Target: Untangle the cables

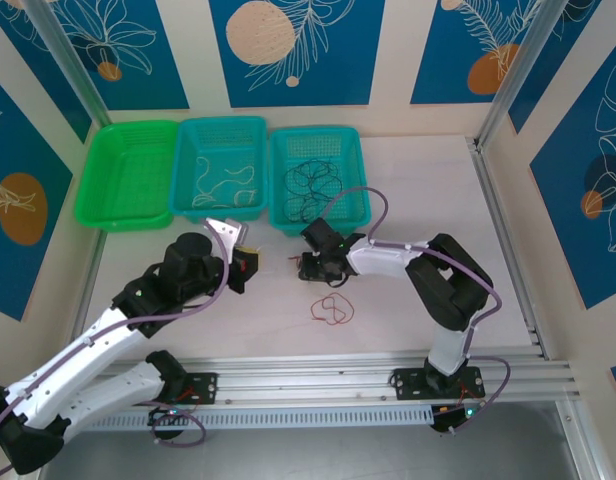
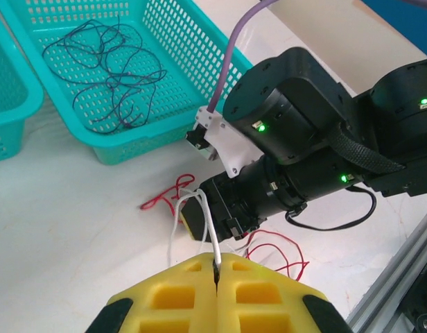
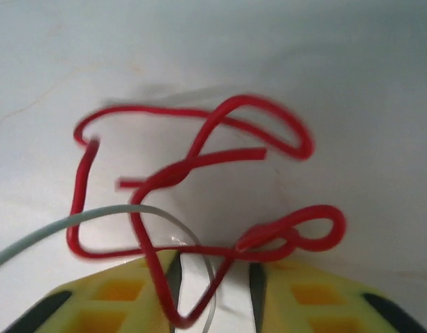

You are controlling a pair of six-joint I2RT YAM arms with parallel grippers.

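Clamping the white wire (image 2: 207,229) in the left gripper (image 2: 217,269), with the yellow pads (image 2: 189,275) pressing flat together and leaving no gap beyond the strand itself. Running up from that pinch toward the far side, arching over beside the red wire (image 2: 165,199) and dropping back to the table (image 2: 75,208). Hovering left of centre in the top view, pointing right toward the other arm.

Keeping the fingers (image 3: 317,291) of the right gripper (image 3: 215,298) a narrow way apart, squeezing nothing that can be made out. Dipping into that gap with one bend of red and one curve of white. Crossing over both fingertips with another red run. Sprawling in several loops on the tabletop just beyond the tips, and blurring at the far bends. Showing in the top view as a small red curl on the left side of this gripper.

Lying coiled as the black wire (image 1: 318,180) in the right-hand teal basket (image 1: 313,133) at the far side. Curling as pale strands (image 1: 223,185) in the middle teal basket (image 1: 218,213), just right of a green basket (image 1: 128,175).
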